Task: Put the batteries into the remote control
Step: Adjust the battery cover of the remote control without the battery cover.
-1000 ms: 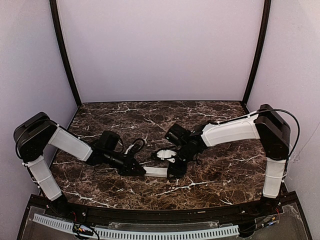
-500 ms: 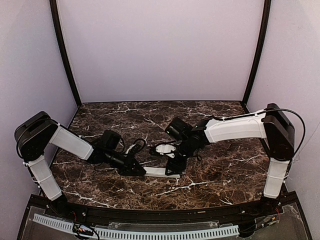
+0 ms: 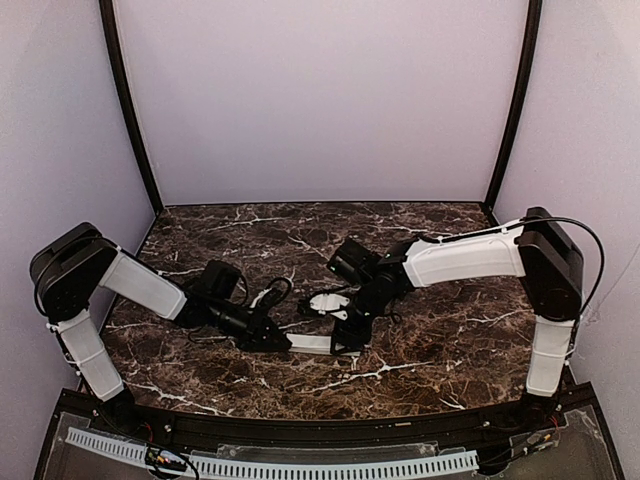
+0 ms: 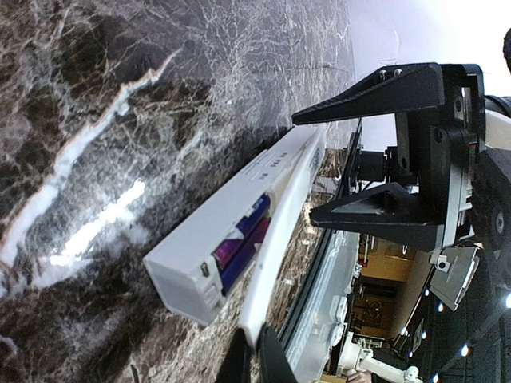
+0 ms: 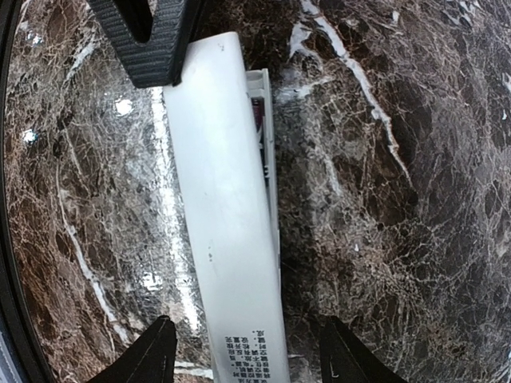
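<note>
The white remote control (image 4: 209, 238) lies on the marble with its compartment open, and two blue-purple batteries (image 4: 243, 242) sit inside. My left gripper (image 4: 257, 353) is shut on one end of the thin white cover (image 4: 292, 206), which leans over the compartment. In the top view the left gripper (image 3: 277, 339) meets the remote (image 3: 311, 343) from the left. My right gripper (image 3: 346, 334) is open and straddles the remote's other end. In the right wrist view the gripper (image 5: 249, 353) stands over the cover (image 5: 214, 159), with a sliver of remote (image 5: 270, 187) beside it.
The dark marble table (image 3: 440, 340) runs to purple walls at the back and sides. A black rail (image 3: 300, 432) edges the near side. Cables loop by the left wrist (image 3: 270, 292).
My right gripper has risen slightly over the remote. The left gripper and the cover have stayed put.
</note>
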`<control>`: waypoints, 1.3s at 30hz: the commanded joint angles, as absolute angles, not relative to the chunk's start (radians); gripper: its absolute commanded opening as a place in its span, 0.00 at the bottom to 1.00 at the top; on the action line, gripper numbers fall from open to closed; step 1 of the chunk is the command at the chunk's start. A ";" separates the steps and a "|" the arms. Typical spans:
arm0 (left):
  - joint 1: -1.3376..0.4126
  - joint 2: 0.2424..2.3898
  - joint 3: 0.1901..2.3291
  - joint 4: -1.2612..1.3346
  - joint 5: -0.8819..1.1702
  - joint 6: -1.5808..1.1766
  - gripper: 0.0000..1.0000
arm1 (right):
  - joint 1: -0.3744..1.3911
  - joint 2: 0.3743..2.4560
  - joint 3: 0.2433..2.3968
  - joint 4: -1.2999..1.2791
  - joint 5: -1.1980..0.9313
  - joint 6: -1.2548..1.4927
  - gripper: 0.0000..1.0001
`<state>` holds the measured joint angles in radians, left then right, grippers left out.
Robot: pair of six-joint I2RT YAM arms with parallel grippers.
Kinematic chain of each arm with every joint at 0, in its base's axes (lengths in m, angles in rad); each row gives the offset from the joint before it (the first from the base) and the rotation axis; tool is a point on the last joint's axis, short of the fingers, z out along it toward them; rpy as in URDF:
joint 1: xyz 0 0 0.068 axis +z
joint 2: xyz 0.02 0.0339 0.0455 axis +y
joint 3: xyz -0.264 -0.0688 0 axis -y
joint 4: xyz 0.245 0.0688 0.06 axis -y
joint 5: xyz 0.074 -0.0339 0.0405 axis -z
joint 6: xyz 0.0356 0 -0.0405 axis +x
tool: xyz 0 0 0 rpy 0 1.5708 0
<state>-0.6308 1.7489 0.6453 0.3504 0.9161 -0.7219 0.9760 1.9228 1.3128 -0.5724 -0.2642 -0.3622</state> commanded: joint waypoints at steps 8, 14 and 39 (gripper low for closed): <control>-0.608 1.764 0.618 0.291 0.954 -0.698 0.00 | 0.989 1.966 1.351 -0.580 -0.231 -0.370 0.57; -0.607 1.771 0.598 0.383 1.005 -0.759 0.00 | 0.991 1.967 1.348 -0.583 -0.218 -0.376 0.55; -0.594 1.761 0.677 0.152 0.874 -0.665 0.30 | 0.994 1.973 1.333 -0.585 -0.203 -0.381 0.29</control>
